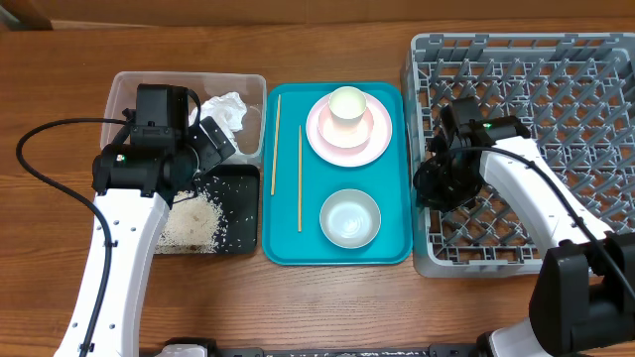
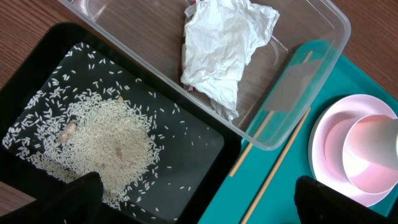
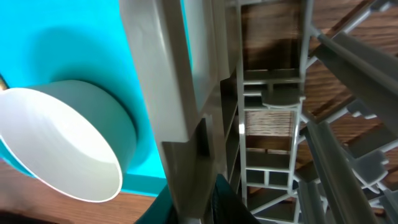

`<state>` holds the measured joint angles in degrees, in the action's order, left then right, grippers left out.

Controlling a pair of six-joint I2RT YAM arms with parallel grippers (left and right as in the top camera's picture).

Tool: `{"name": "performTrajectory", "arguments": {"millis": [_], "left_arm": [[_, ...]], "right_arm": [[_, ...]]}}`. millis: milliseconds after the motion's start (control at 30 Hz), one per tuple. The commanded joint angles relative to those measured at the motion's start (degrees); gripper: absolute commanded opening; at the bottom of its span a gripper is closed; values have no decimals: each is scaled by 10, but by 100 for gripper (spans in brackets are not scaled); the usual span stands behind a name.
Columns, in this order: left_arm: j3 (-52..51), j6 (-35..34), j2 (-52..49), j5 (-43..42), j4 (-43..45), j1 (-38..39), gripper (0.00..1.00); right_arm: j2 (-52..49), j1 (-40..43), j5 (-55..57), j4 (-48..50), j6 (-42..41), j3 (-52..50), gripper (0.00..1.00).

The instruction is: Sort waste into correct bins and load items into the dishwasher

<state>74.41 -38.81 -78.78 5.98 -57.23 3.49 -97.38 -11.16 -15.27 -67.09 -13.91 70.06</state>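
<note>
**Entry: loading step, right arm.**

- **Right end effector** (image 1: 444,183): sits low at the left wall of the large square grey plastic dish rack (image 1: 516,42). It is clenched nearly shut.
- **Left end effector** (image 2: 214,205): released, fingers wide apart and grasping nothing. It hovers over the black rectangular tray (image 1: 238,198) of loose white rice (image 1: 193,223), beside the clear plastic tub (image 1: 253,84) holding the crumpled white tissue (image 1: 226,109).

**Item judged next: small round pale bowl** (image 1: 349,218).
- Location: front half of the flat teal tray (image 1: 397,248), near the rack wall and close beside the nearer of the pair of thin wooden chopsticks (image 1: 300,178).
- Appearance: upright and empty, with a smooth glossy inside and a thin even rim.

**Handling advice (judgement):**
- Rise clear of the rack wall before crossing to the tray.
- Pinch the bowl's rim on the near side.
- Lift straight up, since the glaze looks slippery.
- Seat the bowl tilted between the upright pegs.

**Also waiting:** round pale pink plate (image 1: 322,139) carrying a small cup (image 1: 347,104).
</note>
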Motion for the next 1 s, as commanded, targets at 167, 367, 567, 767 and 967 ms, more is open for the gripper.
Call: {"name": "performTrajectory", "arguments": {"millis": [167, 367, 567, 767, 967], "left_arm": [[7, 9, 3, 0, 2, -1, 100], [7, 9, 3, 0, 2, -1, 100], [7, 9, 3, 0, 2, -1, 100], [7, 9, 3, 0, 2, -1, 100], [7, 9, 3, 0, 2, -1, 100]], "right_arm": [[-1, -4, -48, -25, -42, -3, 16], [-1, -4, -12, -22, -37, -2, 33], [-1, 8, -6, -29, -19, 56, 40], [-1, 13, -7, -65, -6, 200, 50], [-1, -1, -55, -4, -5, 298, 48]]}}
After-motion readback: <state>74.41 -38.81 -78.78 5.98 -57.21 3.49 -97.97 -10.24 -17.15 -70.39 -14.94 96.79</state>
